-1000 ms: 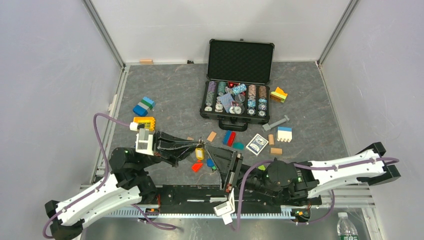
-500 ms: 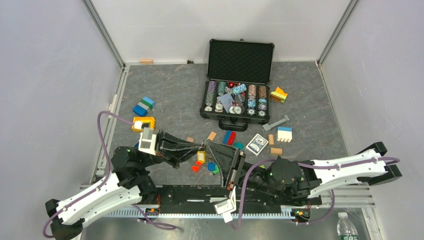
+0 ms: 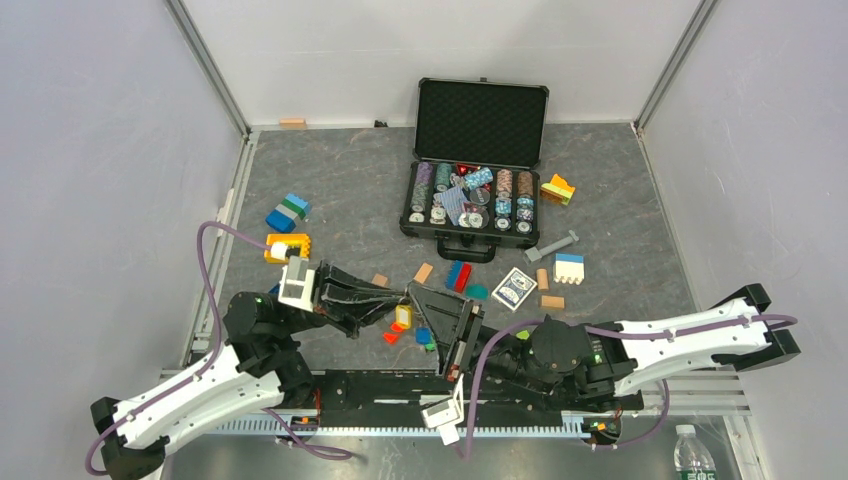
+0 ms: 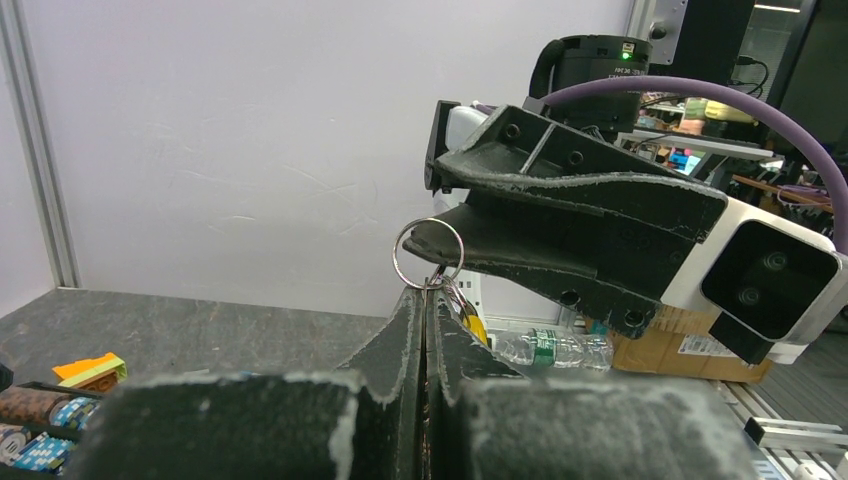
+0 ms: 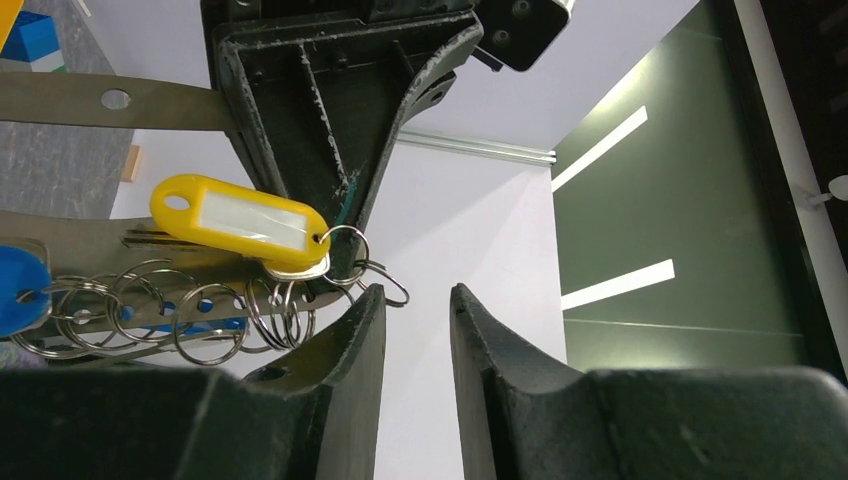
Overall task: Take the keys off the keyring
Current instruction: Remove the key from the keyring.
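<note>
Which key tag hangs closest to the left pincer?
The yellow tag, right beside the left pincer's tips; the blue tag dangles farther along the chain of rings.

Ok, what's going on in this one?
The left claw is shut on the thin silver wire keyring and holds the bunch up between the two arms. The keys, one with a yellow plastic tag, hang from it beside a chain of smaller silver rings. The right claw is open just beside the ring and grips nothing.

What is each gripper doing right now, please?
Left gripper: closed on the keyring.
Right gripper: open, holding nothing.
</note>
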You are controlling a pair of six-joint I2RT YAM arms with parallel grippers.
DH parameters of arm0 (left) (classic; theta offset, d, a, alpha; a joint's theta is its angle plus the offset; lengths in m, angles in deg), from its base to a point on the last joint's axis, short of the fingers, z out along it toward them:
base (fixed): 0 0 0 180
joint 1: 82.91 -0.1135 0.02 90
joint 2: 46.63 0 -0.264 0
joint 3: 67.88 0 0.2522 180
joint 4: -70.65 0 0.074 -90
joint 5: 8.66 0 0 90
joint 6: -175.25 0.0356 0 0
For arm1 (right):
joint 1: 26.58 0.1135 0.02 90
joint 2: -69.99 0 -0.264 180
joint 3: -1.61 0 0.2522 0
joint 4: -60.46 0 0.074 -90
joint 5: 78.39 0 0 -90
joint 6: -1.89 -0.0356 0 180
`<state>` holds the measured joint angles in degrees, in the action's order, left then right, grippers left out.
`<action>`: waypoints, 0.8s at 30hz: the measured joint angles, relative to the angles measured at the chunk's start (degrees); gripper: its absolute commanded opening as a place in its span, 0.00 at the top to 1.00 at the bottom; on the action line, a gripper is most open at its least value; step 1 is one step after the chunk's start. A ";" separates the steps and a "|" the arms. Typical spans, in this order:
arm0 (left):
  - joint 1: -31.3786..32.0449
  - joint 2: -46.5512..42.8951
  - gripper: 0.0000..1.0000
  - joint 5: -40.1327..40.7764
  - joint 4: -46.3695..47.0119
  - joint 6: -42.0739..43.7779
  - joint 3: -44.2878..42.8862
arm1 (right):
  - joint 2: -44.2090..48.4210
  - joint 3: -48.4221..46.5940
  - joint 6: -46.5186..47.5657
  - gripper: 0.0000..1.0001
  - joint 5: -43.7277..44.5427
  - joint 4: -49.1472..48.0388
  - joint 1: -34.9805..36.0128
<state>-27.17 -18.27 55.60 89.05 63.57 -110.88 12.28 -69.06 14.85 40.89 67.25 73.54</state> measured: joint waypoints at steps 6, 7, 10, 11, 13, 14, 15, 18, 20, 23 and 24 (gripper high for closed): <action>0.00 0.50 0.98 -0.11 0.55 -0.02 0.00 | -0.59 0.00 0.00 0.68 -0.04 0.42 0.00; 0.00 0.57 0.98 -0.11 0.59 -0.02 0.00 | -0.63 0.00 0.00 0.68 -0.02 0.39 0.00; 0.00 0.61 0.98 -0.15 0.79 -0.02 0.00 | -0.81 -0.15 -0.02 0.71 -0.04 0.48 0.00; 0.00 0.63 0.98 -0.15 0.87 -0.04 0.00 | -0.87 -0.24 -0.02 0.73 -0.02 0.59 0.00; 0.00 0.63 0.98 -0.17 1.01 -0.04 0.00 | -1.05 -0.33 -0.04 0.78 0.00 0.68 0.00; 0.00 0.63 0.98 -0.17 1.03 -0.04 0.00 | -1.16 -0.42 -0.04 0.83 0.11 0.87 0.00; 0.00 0.63 0.98 -0.20 1.03 -0.04 0.00 | -1.27 -0.52 -0.07 0.86 0.22 1.18 0.00; 0.00 0.76 0.98 -0.22 0.98 -0.07 0.00 | -1.40 -0.94 -0.20 0.98 0.61 1.57 0.00; -0.02 0.85 0.98 -0.15 1.07 -0.09 0.00 | -1.40 -1.05 -0.28 1.00 0.83 1.51 0.00; -0.02 0.87 0.98 -0.09 1.07 -0.11 0.00 | -1.40 -1.05 -0.57 1.00 1.01 1.42 0.02; -0.02 0.87 0.98 -0.09 1.05 -0.11 0.00 | -1.40 -1.05 -0.66 1.00 1.05 1.40 0.02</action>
<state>-27.19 -17.40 55.51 90.10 63.46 -110.88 10.88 -70.11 14.19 41.94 68.65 73.56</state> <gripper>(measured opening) 0.041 0.010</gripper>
